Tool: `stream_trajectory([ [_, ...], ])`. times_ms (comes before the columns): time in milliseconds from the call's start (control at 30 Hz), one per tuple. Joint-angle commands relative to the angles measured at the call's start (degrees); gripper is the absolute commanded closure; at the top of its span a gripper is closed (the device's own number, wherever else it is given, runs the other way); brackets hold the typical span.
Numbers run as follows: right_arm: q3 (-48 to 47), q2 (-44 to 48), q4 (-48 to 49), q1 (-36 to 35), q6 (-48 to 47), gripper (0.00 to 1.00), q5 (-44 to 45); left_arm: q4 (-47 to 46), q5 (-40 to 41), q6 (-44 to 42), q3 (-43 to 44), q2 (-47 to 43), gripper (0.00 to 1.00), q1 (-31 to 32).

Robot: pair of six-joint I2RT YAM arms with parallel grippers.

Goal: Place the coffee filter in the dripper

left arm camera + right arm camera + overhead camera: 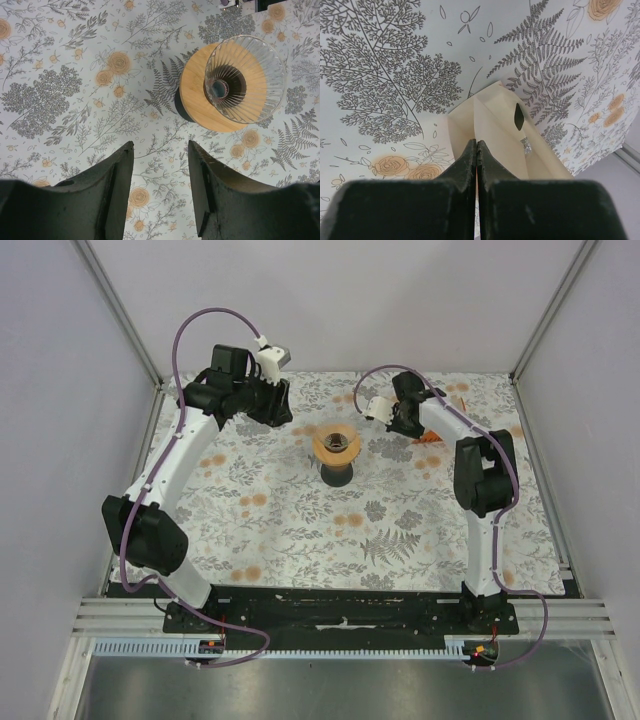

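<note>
- Ribbed glass cone in a round wooden collar: dripper [200, 102] on floral surface [75, 60].
- Released: left tool [160, 146].
- Clenched: right tool [476, 143], tips over folded cream sheet [492, 117], any catch hidden.

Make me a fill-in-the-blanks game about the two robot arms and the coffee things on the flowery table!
1. The right gripper is pinched ____ on the pale coffee filter.
2. The left gripper has its jaws ____, with nothing between them.
3. The dripper has no ____ in it yet.
Missing words: shut, open, filter.
</note>
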State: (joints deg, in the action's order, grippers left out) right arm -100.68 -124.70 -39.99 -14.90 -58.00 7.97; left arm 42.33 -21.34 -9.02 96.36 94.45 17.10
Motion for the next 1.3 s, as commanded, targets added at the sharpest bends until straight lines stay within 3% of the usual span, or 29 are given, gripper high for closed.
stream_trajectory([
  [0, -0.9, 1.0, 2.1, -0.6, -0.3, 1.0, 2.3, -0.9, -1.8, -1.4, 0.0, -1.6, 0.47, -0.4],
  [500, 0.7, 17.4, 1.7, -0.9, 6.6, 1.0, -4.4, 1.2, -5.5, -3.7, 0.3, -4.8, 0.47, -1.1],
  [667, 0.5, 24.3, 1.1, -0.9, 11.0, 1.0, -10.7, 4.7, -8.8, -6.3, 1.6, -5.6, 0.45, -1.1],
  [900, -2.3, 36.0, 3.0, -1.4, 21.4, 1.0, -21.0, 10.6, -13.3, -10.8, 5.4, -7.0, 0.38, -1.0],
  [1100, 2.2, 47.0, 9.9, -8.6, 26.8, 1.0, -28.0, 10.7, -20.1, -10.8, 6.4, -9.4, 0.3, 0.6],
  [1267, 5.8, 53.1, 19.6, -13.8, 36.4, 1.0, -39.3, 6.0, -21.9, -9.4, 5.1, -13.1, 0.19, 5.7],
])
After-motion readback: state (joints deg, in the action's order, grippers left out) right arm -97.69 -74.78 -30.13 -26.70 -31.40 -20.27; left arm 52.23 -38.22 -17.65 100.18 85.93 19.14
